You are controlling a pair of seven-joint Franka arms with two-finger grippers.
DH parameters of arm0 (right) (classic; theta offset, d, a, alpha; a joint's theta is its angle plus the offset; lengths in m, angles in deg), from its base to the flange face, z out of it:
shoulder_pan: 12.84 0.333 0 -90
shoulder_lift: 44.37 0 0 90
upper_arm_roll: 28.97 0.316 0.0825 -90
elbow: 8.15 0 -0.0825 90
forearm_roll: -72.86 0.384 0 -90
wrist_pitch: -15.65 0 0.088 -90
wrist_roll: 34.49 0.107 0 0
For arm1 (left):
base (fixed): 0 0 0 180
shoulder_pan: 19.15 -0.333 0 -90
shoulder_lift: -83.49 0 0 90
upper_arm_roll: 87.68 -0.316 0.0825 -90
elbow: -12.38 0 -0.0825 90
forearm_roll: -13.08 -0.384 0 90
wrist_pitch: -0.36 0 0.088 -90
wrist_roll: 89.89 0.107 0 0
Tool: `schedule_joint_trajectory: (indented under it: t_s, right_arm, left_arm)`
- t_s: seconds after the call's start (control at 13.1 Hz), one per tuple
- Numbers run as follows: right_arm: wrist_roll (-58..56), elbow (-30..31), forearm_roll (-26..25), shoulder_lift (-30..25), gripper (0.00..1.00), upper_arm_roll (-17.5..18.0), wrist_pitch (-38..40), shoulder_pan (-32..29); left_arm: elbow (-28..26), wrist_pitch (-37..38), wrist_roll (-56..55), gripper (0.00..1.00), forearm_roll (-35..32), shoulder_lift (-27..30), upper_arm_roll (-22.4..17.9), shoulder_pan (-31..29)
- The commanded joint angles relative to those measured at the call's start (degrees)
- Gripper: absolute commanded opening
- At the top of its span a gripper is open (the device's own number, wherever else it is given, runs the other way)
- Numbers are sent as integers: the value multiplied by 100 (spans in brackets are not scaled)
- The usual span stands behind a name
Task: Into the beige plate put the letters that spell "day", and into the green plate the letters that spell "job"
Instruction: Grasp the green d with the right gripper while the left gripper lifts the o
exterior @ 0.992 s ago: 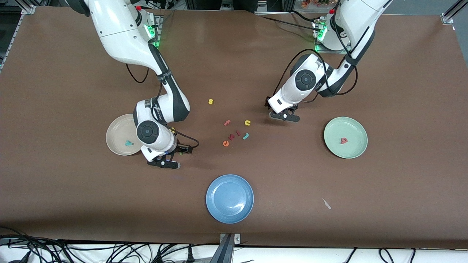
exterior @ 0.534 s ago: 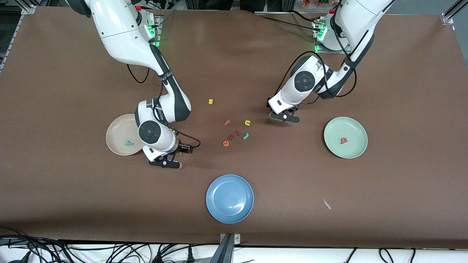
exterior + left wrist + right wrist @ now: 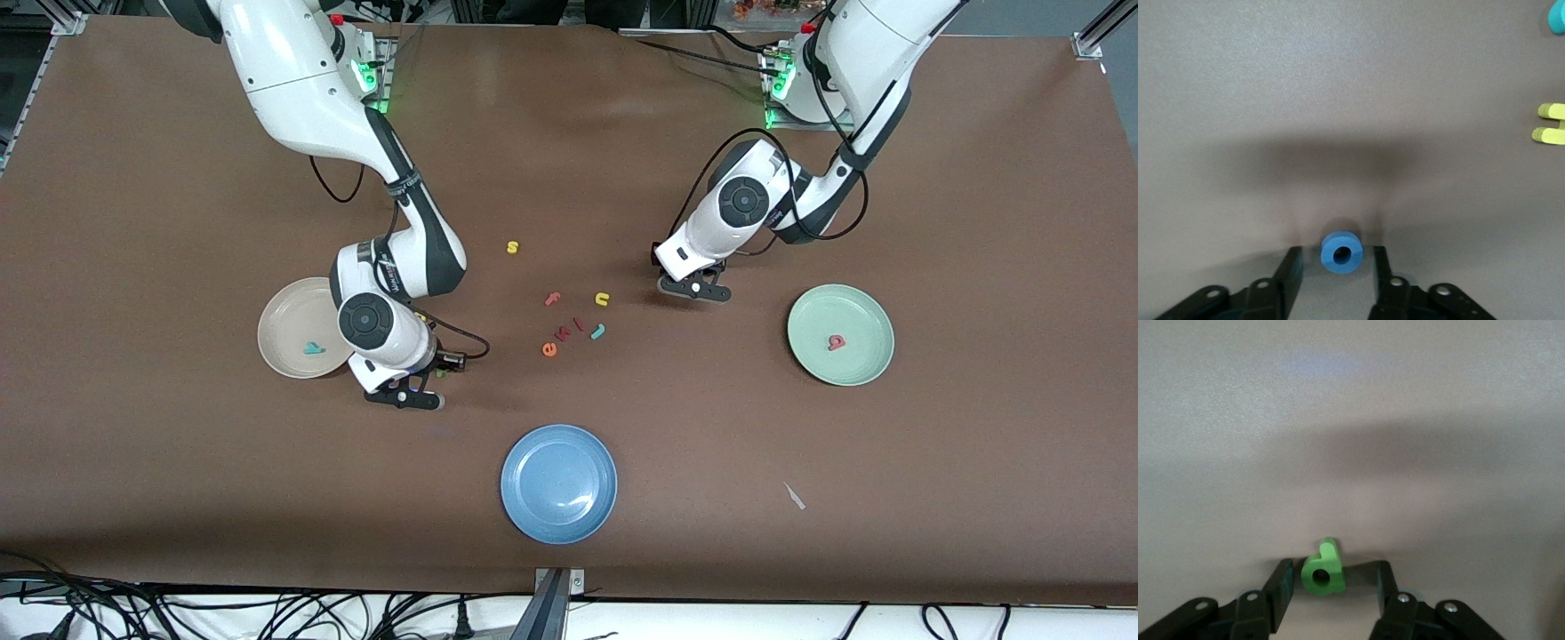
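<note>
My left gripper [image 3: 1336, 251] is down at the table, open, its fingers standing on either side of the blue "o" [image 3: 1341, 252] with a gap on each side. In the front view this gripper [image 3: 693, 289] hides the "o". My right gripper [image 3: 1334, 565] is open around the green "d" [image 3: 1323, 572]; one finger is very close to it and the other stands apart. It sits low [image 3: 404, 396] beside the beige plate [image 3: 286, 318], which holds the teal "y" [image 3: 312, 348]. The green plate [image 3: 855, 309] holds the salmon "b" [image 3: 835, 342]. The teal "j" [image 3: 597, 332] lies mid-table.
Loose letters lie between the arms: yellow "s" [image 3: 512, 247], pink "f" [image 3: 553, 299], yellow "u" [image 3: 602, 299], orange "e" [image 3: 549, 349]. A blue plate [image 3: 558, 483] sits nearer the front camera. A pale scrap [image 3: 794, 496] lies toward the left arm's end.
Both grippers' fingers have drawn closer together around their letters. The right gripper has shifted slightly toward the blue plate, and the left wrist has edged a little toward the left arm's end.
</note>
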Motion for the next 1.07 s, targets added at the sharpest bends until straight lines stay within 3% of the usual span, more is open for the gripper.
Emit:
schedule_joint_trajectory:
  t_s: [0.0, 0.31, 0.46, 0.53, 0.99]
  right_arm:
    - [10, -161, -26, 101, 51, 26, 20, -2]
    - [19, -161, -17, 101, 46, 27, 20, -2]
    - [10, -161, -17, 101, 43, 27, 20, -2]
    - [19, -161, -17, 101, 43, 27, 20, -2]
    - [54, -161, 1, 101, 30, 62, 20, -11]
  left_arm:
    - [-27, -91, -148, 44, -198, 0, -33, -15]
    - [-10, -99, -148, 31, -198, -43, -42, -15]
    - [-9, -99, -148, 13, -198, -43, -42, -15]
    - [-9, -91, -148, 8, -198, -35, -51, -15]
    - [26, 137, -394, 5, -207, 289, -51, -7]
